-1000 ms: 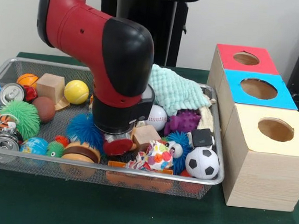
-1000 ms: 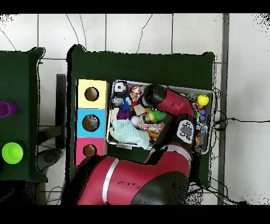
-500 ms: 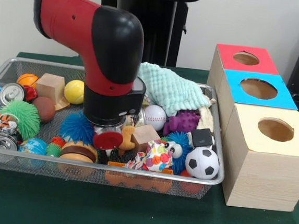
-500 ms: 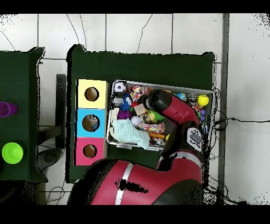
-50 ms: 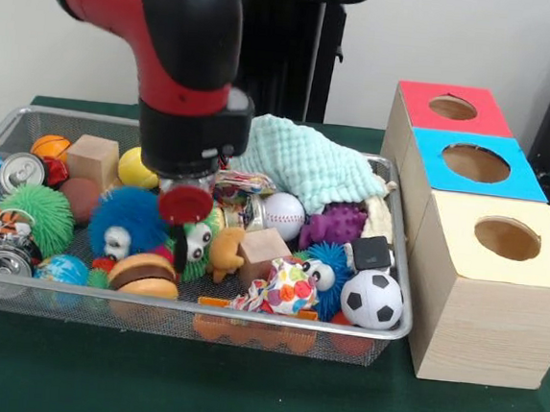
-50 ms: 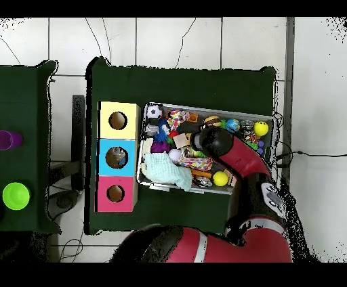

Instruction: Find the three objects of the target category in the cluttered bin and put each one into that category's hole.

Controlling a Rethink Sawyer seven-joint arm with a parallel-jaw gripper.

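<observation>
The tool (image 5: 186,204) has been raised and shifted toward nine o'clock above the bin (image 5: 245,331) — whether anything is held cannot be told — so the holed boxes (image 5: 485,282) remain unfed.

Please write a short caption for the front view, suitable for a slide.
Sawyer arm poised over a wire bin cluttered with toys, beside red, blue and yellow sorting boxes.
</observation>
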